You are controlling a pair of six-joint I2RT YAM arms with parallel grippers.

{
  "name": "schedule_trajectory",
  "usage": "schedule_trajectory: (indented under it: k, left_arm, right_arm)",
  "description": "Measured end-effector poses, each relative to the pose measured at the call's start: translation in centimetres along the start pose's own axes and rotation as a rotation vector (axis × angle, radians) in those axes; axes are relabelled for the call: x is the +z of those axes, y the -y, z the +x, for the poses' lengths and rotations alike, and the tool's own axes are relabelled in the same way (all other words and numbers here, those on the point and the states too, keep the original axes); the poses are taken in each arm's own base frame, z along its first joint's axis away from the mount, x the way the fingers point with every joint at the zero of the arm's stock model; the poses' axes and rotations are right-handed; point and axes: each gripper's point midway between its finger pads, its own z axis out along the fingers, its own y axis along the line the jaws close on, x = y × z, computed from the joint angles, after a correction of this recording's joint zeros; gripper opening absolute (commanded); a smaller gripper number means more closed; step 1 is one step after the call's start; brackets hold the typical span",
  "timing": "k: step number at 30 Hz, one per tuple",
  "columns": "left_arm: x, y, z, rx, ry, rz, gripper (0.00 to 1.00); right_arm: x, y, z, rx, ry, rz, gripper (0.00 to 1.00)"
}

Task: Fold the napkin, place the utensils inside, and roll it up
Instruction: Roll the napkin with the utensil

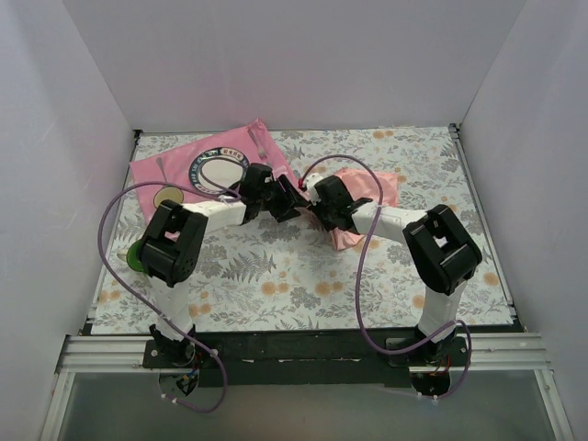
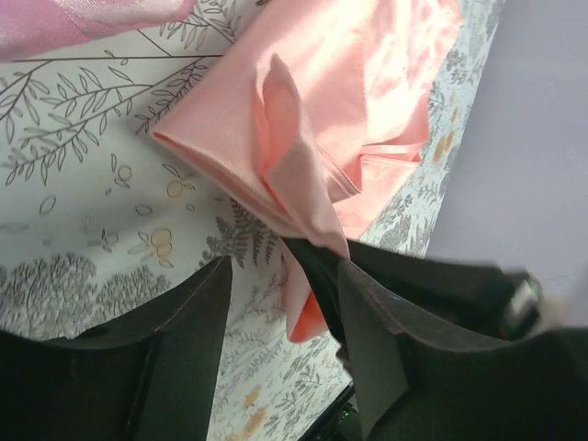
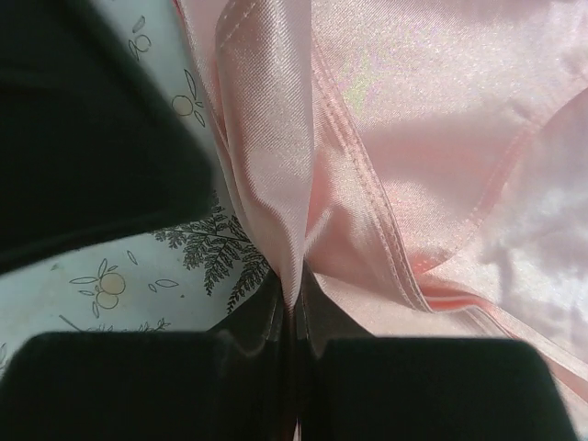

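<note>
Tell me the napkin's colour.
The napkin is plain pale salmon pink, slightly shiny; clearest in the right wrist view.

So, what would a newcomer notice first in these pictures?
Mid-table, the right end effector pinches a fold of the pale salmon napkin, while the left end effector stands open close by. At the back left, a hot-pink mat carries a round plate.

Top cam: high up, behind my two arm bases (image 1: 175, 347), looking down and fwd over the whole flowered table (image 1: 276, 276), from far. Left wrist cam: close, looking past my left fingers (image 2: 175, 358) across the table at the napkin (image 2: 349, 101). Right wrist cam: v. close, past my right fingers (image 3: 441, 386), frame nearly filled w/ that same napkin. All three views share the napkin; each also catches table print.
</note>
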Motion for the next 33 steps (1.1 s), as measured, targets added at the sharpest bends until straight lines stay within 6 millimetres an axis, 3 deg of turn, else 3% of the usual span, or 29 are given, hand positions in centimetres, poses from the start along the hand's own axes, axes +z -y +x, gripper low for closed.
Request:
schedule_trajectory:
  k: [6,9,16,22,26,31,33]
  left_arm:
    - [-4.4,1.9,-1.0,0.059,0.132,0.044,0.52]
    - [-5.4,2.2,-1.2,0.07,0.166,0.058,0.47]
    - [-4.1,1.6,-0.2,0.079,0.13,0.066,0.5]
    - [-2.2,-0.8,1.7,0.063,0.056,0.014,0.52]
    - [-2.2,-0.9,1.8,0.072,0.052,0.013,0.54]
    - [-3.7,-0.2,1.9,0.087,0.07,0.027,0.62]
    - [-4.7,0.5,1.8,0.097,0.082,0.038,0.64]
  right_arm:
    - [0.1,0.0,-0.4,0.159,0.043,-0.238,0.01]
    - [0.2,-0.1,-0.6,0.219,0.062,-0.334,0.01]
    - [0.6,-1.0,-1.5,0.316,0.086,-0.54,0.01]
    - [0.4,-1.4,-1.3,0.342,0.082,-0.6,0.01]
    - [0.3,-1.4,-1.1,0.34,0.08,-0.593,0.01]
    - [-0.5,-2.4,-0.6,0.29,0.051,-0.505,0.26]
    - [-0.9,-3.1,-0.6,0.249,0.036,-0.461,0.43]
